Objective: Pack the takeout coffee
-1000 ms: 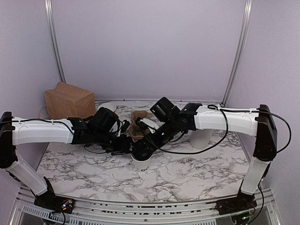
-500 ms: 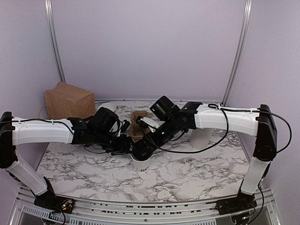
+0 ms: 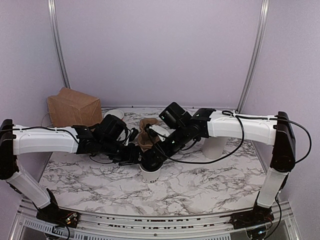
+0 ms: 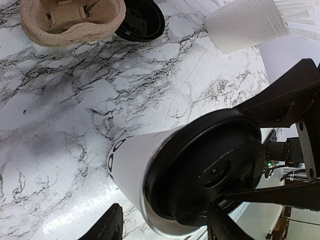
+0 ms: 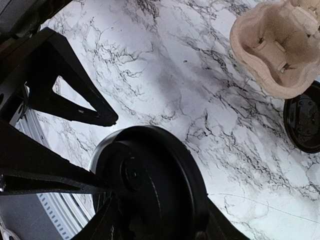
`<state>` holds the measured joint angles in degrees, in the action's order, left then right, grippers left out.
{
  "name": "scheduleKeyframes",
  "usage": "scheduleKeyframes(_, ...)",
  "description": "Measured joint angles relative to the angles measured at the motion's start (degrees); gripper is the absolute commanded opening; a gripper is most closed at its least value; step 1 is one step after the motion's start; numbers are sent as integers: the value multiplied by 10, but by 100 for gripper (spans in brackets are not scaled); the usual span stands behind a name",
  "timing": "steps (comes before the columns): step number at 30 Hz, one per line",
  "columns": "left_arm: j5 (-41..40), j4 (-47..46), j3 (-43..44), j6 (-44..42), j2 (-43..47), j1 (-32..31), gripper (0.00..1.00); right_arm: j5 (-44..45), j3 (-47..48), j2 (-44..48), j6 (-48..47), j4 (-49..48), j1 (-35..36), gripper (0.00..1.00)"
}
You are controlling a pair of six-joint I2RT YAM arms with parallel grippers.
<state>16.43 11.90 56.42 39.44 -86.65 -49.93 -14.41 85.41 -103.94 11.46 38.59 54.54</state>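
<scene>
While left gripper (image 4: pixel 167 225) and right gripper (image 5: pixel 160 222), half-open, clasp 1 takeout coffee (image 4: pixel 145 167), 1 carrier (image 4: pixel 70 25) sits apart.

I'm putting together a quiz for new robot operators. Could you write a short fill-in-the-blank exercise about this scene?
1. The takeout coffee has a round lid coloured ___.
2. The spare lid lies ___ the cup carrier, not inside it.
3. The brown paper bag stands at the table's far ___ corner.
4. The tabletop shows a ___ pattern.

Missing words: black; beside; left; marble.
</scene>
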Motion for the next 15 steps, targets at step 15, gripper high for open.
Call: scheduleKeyframes(15,0,0,0,0,7,0,57,5,1,0,-5,5,3,50)
